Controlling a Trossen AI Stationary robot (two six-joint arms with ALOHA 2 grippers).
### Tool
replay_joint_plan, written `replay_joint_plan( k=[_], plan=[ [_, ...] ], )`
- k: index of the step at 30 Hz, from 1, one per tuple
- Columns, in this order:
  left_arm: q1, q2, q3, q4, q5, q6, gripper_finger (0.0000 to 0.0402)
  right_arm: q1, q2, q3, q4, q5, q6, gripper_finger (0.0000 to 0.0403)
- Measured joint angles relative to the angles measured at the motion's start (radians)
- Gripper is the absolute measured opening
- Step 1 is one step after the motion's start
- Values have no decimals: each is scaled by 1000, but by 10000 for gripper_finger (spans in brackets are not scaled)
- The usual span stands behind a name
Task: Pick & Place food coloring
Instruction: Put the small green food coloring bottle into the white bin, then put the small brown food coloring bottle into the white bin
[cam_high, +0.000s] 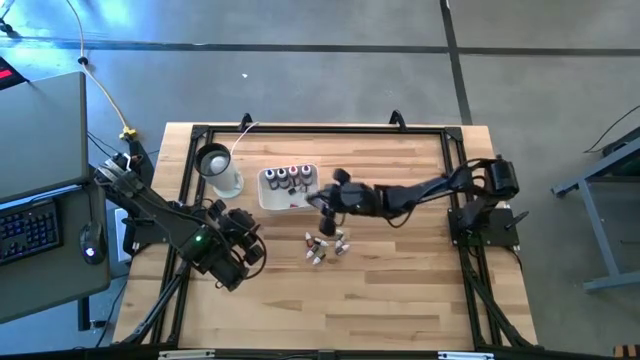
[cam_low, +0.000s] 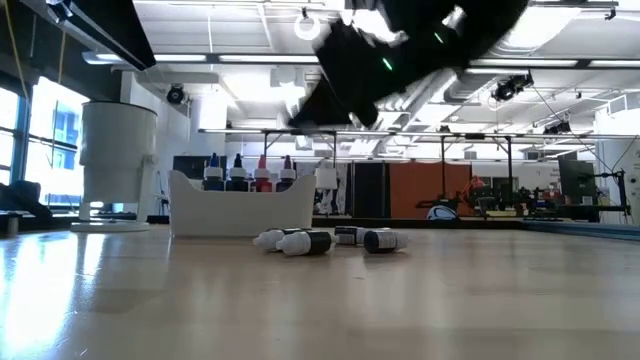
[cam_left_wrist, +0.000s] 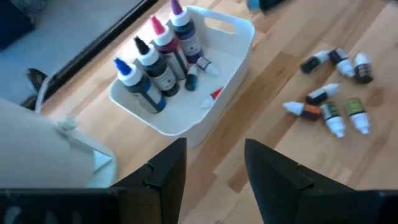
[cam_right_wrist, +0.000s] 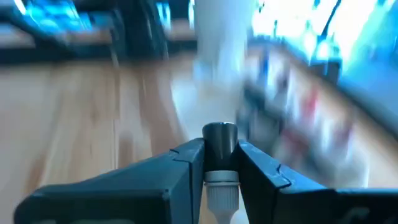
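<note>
Several small food coloring bottles (cam_high: 325, 245) lie on their sides on the wood, right of the white tray (cam_high: 288, 187); they also show in the left wrist view (cam_left_wrist: 336, 93) and the low view (cam_low: 330, 240). More bottles (cam_left_wrist: 158, 56) stand upright in the tray (cam_left_wrist: 233, 37), with a few lying on its floor. My right gripper (cam_high: 318, 200) hovers at the tray's right edge, shut on one bottle (cam_right_wrist: 221, 155). My left gripper (cam_left_wrist: 214, 168) is open, near and left of the tray, touching nothing. My right gripper pinches one small bottle between its two fingers (cam_right_wrist: 186, 158). The bottle lies along the fingers: its dark end (cam_right_wrist: 221, 134) pokes out past the fingertips and its white cap (cam_right_wrist: 222, 190) sits farther back between them. The arm reaches in level from the table's right.
A white cup with a dark round top (cam_high: 220, 170) stands left of the tray, tall in the low view (cam_low: 118, 165). A black frame (cam_high: 320, 128) runs around the tabletop. Bare wood lies near and right of the loose bottles.
</note>
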Motion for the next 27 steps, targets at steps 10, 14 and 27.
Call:
replay_joint_plan(
  k=[10,14,27],
  plan=[
    [0,-4,0,-30,0,-10,159,-71,298,419,-275,28,-138,73],
    [0,-4,0,-30,9,-10,159,-111,411,538,-393,13,-105,78],
    [0,-4,0,-24,-4,-10,159,-114,466,641,-548,-27,-190,136]
  ],
)
